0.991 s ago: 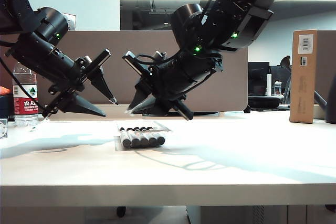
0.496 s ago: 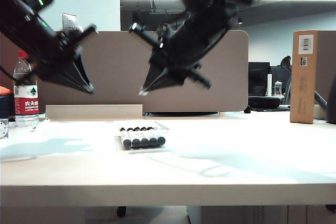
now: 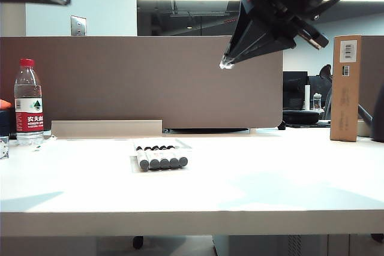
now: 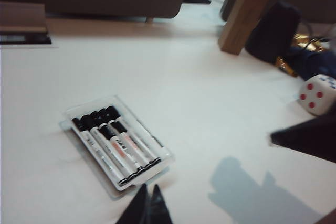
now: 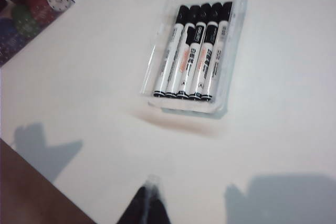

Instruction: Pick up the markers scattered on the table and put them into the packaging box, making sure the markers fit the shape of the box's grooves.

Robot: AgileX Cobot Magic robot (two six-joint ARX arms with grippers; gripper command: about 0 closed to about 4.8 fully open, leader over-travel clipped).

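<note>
On the bench (image 3: 252, 178), near its middle: packaging box (image 3: 182, 144) lying flat, with markers (image 3: 161, 159) side by side in the grooves (image 5: 231, 51), caps all at one end. Five barrel ends countable from the exterior view; five black caps visible in the right wrist view. No loose marker found on the bench surface in any of the three views. Barrels parallel and seated level within the tray walls, none riding across another as far as visible.

Left gripper (image 4: 146, 209): raised well above the packaging box and to its left, only a dark edge showing at the upper corner of the exterior view. Jaws pressed together to a single point, holding nothing.

Right gripper (image 3: 226, 63): high above the bench, up and to the right of the packaging box, tip pointing down and leftward. Jaws likewise closed tip to tip, empty.

Water bottle (image 3: 27, 101) standing far left of the packaging box; cardboard box (image 3: 346, 87) upright far right of it; white die with red pips (image 4: 317, 94) beyond the cardboard box.

Judged status: packing complete, nothing left to pick up.
</note>
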